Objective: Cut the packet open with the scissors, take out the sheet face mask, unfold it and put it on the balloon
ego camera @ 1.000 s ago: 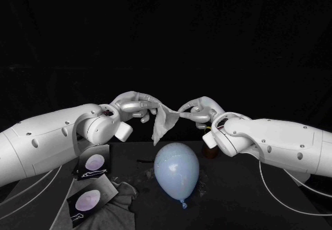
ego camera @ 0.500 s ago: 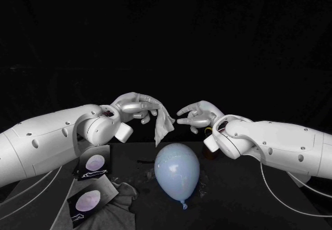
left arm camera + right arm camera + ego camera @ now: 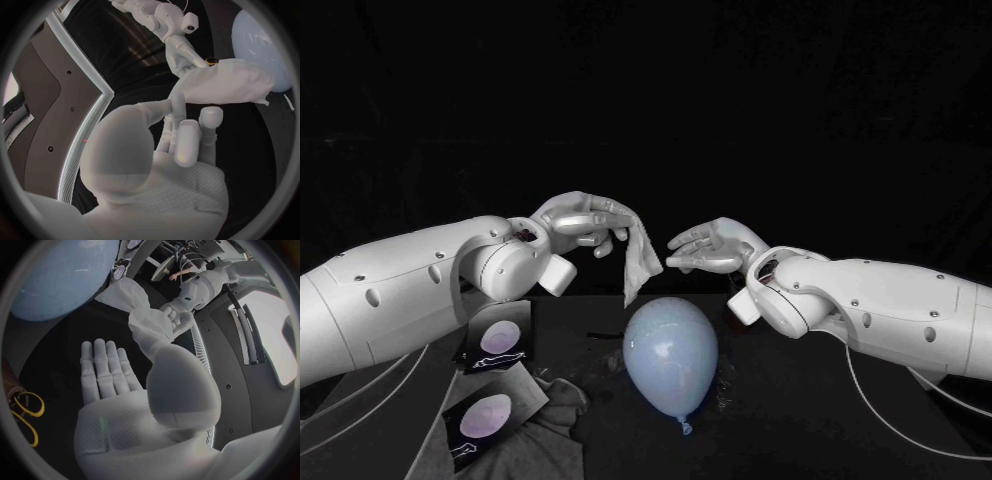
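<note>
The left hand [image 3: 581, 225] is raised over the bench [image 3: 790, 400] and pinches the top of the mask [image 3: 643, 262] between its fingertips. The mask hangs down from the hand in a bunched, folded strip. Its lower end sits just above the top of the balloon [image 3: 671, 352] and does not visibly touch it. In the left wrist view the fingertips [image 3: 178, 100] close on one edge of the mask [image 3: 225, 82].

The right hand [image 3: 711, 247] is lower than the left, just beside the mask but apart from it. It is released and holds nothing. The right wrist view shows its fingers [image 3: 103, 367] stretched out flat.

The balloon lies on the bench between the two arms, with its knot toward the robot. A packet [image 3: 496, 345] and a second packet [image 3: 485, 418] lie under the left arm, beside a grey cloth [image 3: 557, 415]. The yellow handles of the scissors [image 3: 24, 412] show on the bench near the right hand.
</note>
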Robot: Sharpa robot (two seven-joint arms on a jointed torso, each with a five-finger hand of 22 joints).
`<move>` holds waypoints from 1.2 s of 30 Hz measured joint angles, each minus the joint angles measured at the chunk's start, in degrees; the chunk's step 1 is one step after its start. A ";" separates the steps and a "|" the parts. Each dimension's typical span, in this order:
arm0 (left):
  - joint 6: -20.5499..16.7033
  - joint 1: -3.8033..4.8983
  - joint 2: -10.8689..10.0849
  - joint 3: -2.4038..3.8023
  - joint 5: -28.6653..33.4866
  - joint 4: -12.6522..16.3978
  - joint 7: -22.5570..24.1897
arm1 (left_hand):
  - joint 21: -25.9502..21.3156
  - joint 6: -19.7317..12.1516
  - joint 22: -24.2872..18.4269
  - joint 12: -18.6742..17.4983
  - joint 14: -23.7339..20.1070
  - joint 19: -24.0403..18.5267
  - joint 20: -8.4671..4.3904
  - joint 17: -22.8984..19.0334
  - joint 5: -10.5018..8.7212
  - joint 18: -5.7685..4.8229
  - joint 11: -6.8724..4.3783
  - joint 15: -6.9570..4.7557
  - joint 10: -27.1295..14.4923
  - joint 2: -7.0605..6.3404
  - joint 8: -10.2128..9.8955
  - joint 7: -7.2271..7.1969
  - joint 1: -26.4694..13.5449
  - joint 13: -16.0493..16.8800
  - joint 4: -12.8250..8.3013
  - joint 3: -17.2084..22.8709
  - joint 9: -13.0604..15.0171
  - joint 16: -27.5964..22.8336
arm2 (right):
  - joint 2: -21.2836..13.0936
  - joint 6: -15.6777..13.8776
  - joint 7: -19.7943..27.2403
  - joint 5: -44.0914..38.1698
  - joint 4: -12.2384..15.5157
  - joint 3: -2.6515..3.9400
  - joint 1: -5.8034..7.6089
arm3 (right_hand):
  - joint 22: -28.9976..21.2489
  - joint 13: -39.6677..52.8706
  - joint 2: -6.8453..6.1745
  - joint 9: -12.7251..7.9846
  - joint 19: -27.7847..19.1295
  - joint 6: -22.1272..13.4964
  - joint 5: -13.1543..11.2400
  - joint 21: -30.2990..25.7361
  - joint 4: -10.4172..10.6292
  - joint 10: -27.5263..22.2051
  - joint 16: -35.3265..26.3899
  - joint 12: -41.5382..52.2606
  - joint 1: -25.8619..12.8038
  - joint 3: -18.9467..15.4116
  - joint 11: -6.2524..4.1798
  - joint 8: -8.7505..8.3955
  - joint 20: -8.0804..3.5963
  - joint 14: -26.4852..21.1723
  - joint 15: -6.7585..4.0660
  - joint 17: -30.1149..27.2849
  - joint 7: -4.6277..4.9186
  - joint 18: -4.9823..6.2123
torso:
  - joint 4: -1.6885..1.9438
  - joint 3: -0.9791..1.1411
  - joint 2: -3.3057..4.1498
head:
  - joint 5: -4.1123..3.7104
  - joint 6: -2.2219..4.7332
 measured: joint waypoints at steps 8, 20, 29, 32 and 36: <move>0.49 0.00 -0.15 0.00 0.01 0.37 -0.11 | 0.22 -0.01 0.09 0.00 0.00 0.00 0.00 0.06 0.00 0.00 0.01 0.00 0.00 0.00 -0.05 -0.01 -0.01 -0.01 0.00 0.00 0.00 -0.04 | 1.27 2.33 3.27 3.62 -1.14 -0.02 -0.33 | -10.07 -6.92 2.51 -0.58 -6.19 -1.08 -0.58 -0.13 0.76 -0.08 -9.05 -3.42 1.32 -6.27 0.69 -1.51 0.63 -1.91 1.31 -6.06 -0.06 -0.01 | -0.03 0.00 0.03 | -0.02 -0.21; 3.23 0.00 -0.85 0.00 -0.09 0.80 0.00 | 0.22 -0.11 0.15 -0.01 0.00 -0.01 0.00 0.06 -0.02 0.00 0.01 0.00 0.01 -0.09 0.10 -0.10 -0.09 -0.02 0.00 0.00 0.01 0.17 | 2.85 7.69 6.49 9.77 -3.16 -0.06 -0.45 | -22.17 -8.87 4.43 -1.30 -18.15 -4.11 -0.58 -0.56 1.66 -3.87 -17.26 -5.95 2.82 -14.25 -1.26 -3.50 0.79 -11.85 3.99 -12.04 -0.70 -3.18 | -0.04 -0.01 0.08 | -0.02 -0.27; 6.22 0.00 -1.17 0.00 -0.24 0.97 0.26 | 0.22 -0.12 0.15 -0.01 0.00 -0.01 0.00 -0.05 -0.12 0.00 0.02 0.00 0.01 -0.17 0.10 -0.11 -0.17 -0.02 0.00 0.00 0.01 0.17 | 3.43 13.78 7.71 12.91 -4.37 -0.06 -0.46 | -28.10 -8.87 5.58 -1.40 -24.51 -4.93 -0.57 -1.11 1.43 -5.94 -20.34 -6.84 3.99 -18.45 -3.32 -3.89 0.80 -19.74 4.57 -14.90 -1.52 -5.44 | -0.07 0.04 0.08 | 0.03 -0.38; 6.98 0.00 -1.17 0.00 -0.28 1.07 0.40 | 0.22 -0.12 0.14 -0.01 0.00 -0.01 0.00 -0.06 -0.19 0.00 0.02 0.00 0.01 -0.17 0.09 -0.11 -0.17 -0.03 0.00 0.00 0.01 0.17 | 3.51 16.03 7.77 13.42 -4.25 -0.06 -0.46 | -29.01 -8.86 5.87 -1.31 -25.29 -4.92 -0.57 -1.11 1.36 -5.93 -20.34 -6.84 4.28 -19.42 -3.31 -3.89 0.81 -20.34 4.79 -15.10 -1.51 -5.44 | -0.09 0.04 0.08 | 0.05 -0.47; 7.79 0.00 -1.12 0.00 -0.34 1.15 0.57 | 0.21 -0.09 0.14 -0.01 0.00 -0.01 0.00 -0.06 -0.20 0.00 0.02 0.00 0.01 -0.16 0.09 -0.08 -0.16 -0.03 0.00 0.00 0.01 0.17 | 3.75 18.20 7.83 13.76 -4.14 -0.06 -0.47 | -29.31 -8.78 6.84 -0.97 -25.29 -3.64 -0.57 -1.11 1.05 -4.47 -19.98 -6.33 5.25 -20.58 -2.71 -3.41 0.81 -19.66 4.74 -14.96 -1.14 -5.45 | -0.10 0.04 0.02 | 0.04 -0.52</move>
